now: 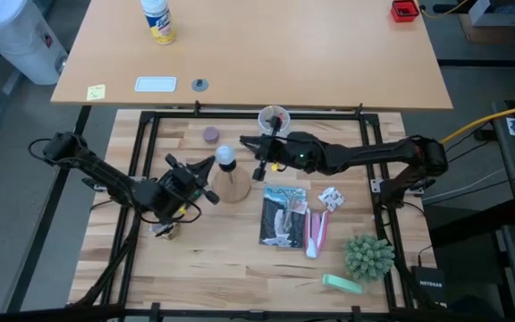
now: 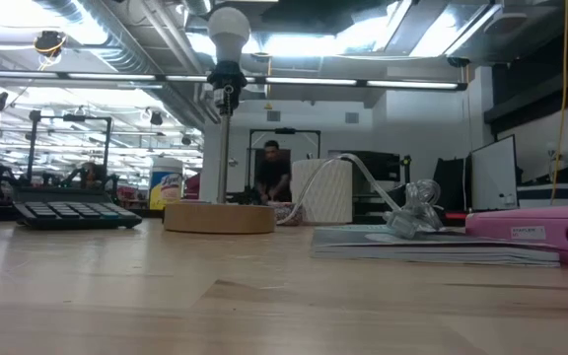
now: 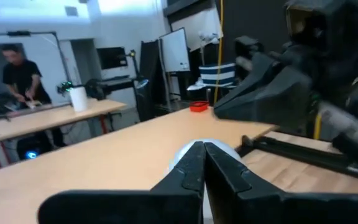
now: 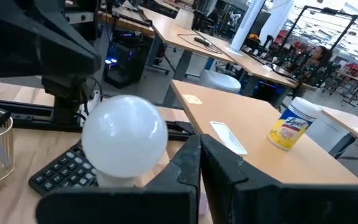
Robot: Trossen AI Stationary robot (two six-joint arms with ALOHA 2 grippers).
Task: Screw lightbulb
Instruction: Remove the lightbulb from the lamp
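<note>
Lightbulb (image 1: 226, 156) seated upright in socket atop wooden stand (image 1: 232, 188). Left gripper (image 1: 206, 166) and right gripper (image 1: 259, 166) flank it, both pressed together, empty (neither touching glass). Apparently final seating check; next calls for spreading one gripper around bulb and twisting.

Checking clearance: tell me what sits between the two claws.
The lightbulb, on its wooden stand, sits between left claw and right claw, seen from above.

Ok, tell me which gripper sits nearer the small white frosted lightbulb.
Roughly level, the left slightly nearer. Left gripper, shut, sits just left of the lightbulb. Right gripper, shut, sits just right of it and slightly farther back.
</note>
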